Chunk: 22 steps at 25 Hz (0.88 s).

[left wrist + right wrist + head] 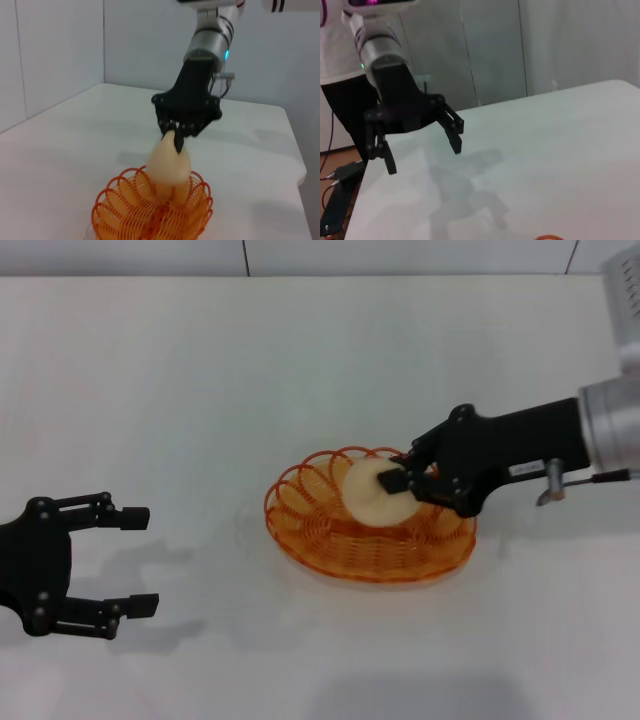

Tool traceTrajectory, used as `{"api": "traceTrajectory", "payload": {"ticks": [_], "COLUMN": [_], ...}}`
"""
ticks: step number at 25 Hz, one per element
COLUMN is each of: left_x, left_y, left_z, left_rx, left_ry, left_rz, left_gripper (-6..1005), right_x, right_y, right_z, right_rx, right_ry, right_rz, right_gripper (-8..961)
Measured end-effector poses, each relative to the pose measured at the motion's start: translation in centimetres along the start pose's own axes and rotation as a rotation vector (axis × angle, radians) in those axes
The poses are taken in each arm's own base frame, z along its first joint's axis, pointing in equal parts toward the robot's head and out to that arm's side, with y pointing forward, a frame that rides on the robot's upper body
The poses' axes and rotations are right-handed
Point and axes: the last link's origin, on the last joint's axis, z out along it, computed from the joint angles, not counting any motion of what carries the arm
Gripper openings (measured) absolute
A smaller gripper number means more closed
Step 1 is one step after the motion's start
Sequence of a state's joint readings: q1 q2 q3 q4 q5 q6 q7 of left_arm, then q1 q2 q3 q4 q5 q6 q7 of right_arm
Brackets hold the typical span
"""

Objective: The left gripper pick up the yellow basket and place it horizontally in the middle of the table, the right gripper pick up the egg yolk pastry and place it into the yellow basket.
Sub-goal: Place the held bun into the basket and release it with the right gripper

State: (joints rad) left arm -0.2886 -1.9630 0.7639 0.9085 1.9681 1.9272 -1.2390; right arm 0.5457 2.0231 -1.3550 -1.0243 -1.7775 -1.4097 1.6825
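Note:
The yellow basket (370,531) lies flat in the middle of the white table (200,390). My right gripper (402,481) reaches in from the right and is shut on the egg yolk pastry (374,492), holding it just over the basket's inside. In the left wrist view the right gripper (175,137) holds the pastry (169,165) above the basket (152,212). My left gripper (135,561) is open and empty at the table's left, apart from the basket; it also shows in the right wrist view (422,147).
The table's far edge meets a white wall (400,255). In the right wrist view, a cable and a dark box (337,200) lie on the floor beyond the table's left edge.

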Motion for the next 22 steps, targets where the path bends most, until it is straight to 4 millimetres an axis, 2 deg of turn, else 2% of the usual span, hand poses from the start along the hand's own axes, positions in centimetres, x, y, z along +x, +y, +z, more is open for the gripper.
{"api": "traceTrajectory", "payload": {"ticks": [9,16,22], "left_x": [0.0,0.3,0.5], "left_y": [0.1,-0.1,-0.2], "left_z": [0.1,0.3,0.4], "left_rx": [0.000,-0.001,-0.003], "left_ry": [0.009,0.014,0.018], "left_rz": [0.003,0.009,0.013], "left_gripper": [880,880,880], "right_x": [0.9,1.4,2.3], "right_y": [0.0,0.2,0.0], "right_z": [1.8,2.0,0.8], "right_rx": [0.015,0.021,0.050], "right_ry": [-0.018,-0.046,-0.059], "right_rz": [0.006,0.008,0.009], "right_gripper": [124,177,400]}}
